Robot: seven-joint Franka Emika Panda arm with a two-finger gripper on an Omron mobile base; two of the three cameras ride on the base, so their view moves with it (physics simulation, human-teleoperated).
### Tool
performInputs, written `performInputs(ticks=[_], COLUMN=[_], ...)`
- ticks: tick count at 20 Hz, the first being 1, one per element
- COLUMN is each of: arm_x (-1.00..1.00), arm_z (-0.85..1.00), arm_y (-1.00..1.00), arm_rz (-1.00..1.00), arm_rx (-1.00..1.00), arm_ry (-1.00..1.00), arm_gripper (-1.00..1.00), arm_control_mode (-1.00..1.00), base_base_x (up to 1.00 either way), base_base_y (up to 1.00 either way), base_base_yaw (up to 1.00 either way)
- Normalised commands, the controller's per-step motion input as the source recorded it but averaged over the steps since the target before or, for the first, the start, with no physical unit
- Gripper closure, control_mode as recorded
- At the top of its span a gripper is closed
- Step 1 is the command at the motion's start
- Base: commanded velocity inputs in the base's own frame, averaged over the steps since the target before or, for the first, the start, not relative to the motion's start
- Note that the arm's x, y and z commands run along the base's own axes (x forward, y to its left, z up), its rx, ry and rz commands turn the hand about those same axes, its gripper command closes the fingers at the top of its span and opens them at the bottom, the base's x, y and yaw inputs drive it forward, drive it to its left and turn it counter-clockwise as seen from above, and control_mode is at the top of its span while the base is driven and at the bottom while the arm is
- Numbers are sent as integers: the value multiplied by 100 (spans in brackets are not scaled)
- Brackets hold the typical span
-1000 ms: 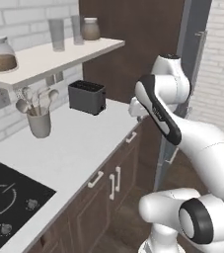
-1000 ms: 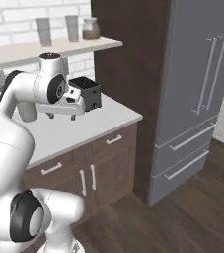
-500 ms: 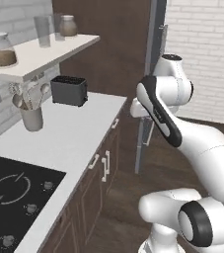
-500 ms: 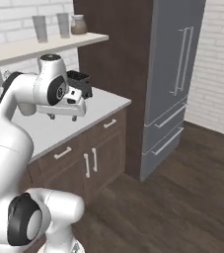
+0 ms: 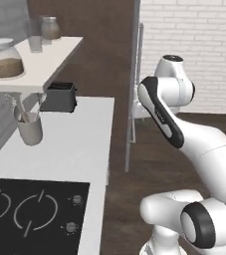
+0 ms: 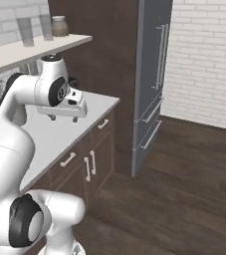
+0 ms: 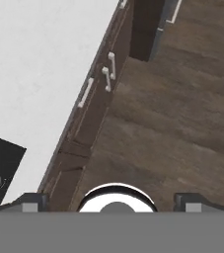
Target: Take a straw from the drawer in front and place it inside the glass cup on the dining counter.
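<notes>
Gripper (image 7: 111,200) open, above drawer (image 7: 86,96) front.

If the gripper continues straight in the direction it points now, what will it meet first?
Most likely the dark wooden floor. The open gripper looks down past the white counter's edge, with nothing between its fingertips and the floor; depth is hard to judge.

You have a white counter (image 5: 79,149) running up the left half of the left base picture. A black cooktop (image 5: 30,214) sits flush in it at the lower left. A grey holder with spoons (image 5: 30,130) stands at mid-left, and a black toaster (image 5: 59,97) stands behind it toward the far end. At the upper left, a white shelf (image 5: 45,62) carries a lidded jar of brown stuff (image 5: 6,59), a clear glass (image 5: 35,37) and a second jar (image 5: 50,28). Dark wood floor (image 6: 184,184) fills the lower right of the right base picture.
</notes>
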Motion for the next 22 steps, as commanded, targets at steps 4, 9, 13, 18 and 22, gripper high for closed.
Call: performInputs(ticks=[4,9,13,18,22], arm_x=[-17,-8,0,15,45], arm_z=[0,-1,-31,-72,-99], arm_y=[18,-57,-100,-61,-15], arm_rz=[-16,-16,-4,0,6], arm_rx=[16,58,68,53,28], arm_ry=[4,9,2,0,-3], arm_gripper=[-100,-100,-100,-100,-100], arm_control_mode=[-100,-100,-100,-100,-100], base_base_x=[-19,0,0,0,0], base_base_y=[44,0,0,0,0], base_base_yaw=[-19,0,0,0,0])
